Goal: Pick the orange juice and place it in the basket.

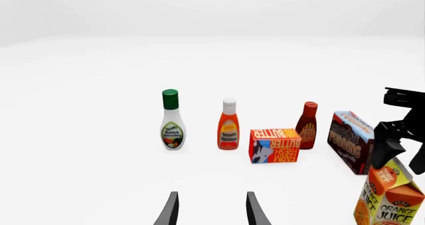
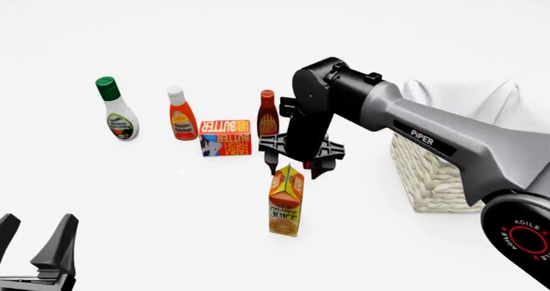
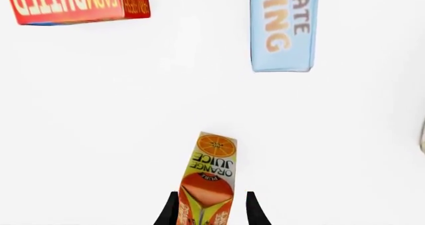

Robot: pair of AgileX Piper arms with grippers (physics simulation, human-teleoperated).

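Note:
The orange juice (image 2: 285,204) is a small orange and yellow gable-top carton standing upright on the white table, also visible in the wrist views (image 3: 209,172) (image 1: 391,202). My right gripper (image 2: 297,168) hangs straight over it, pointing down. Its open fingers (image 3: 256,210) straddle the carton's peaked top with a small gap on each side. The basket (image 2: 429,175), cream woven wicker with a white cloth liner, stands to the right, partly hidden behind the right arm. My left gripper (image 2: 38,239) is low at the near left, open and empty (image 1: 211,210).
Behind the carton runs a row: a green-capped ranch bottle (image 2: 116,111), a ketchup bottle (image 2: 181,117), a butter box (image 2: 225,138) and a dark red sauce bottle (image 2: 267,114). A chocolate pudding box (image 1: 352,140) lies behind the right gripper.

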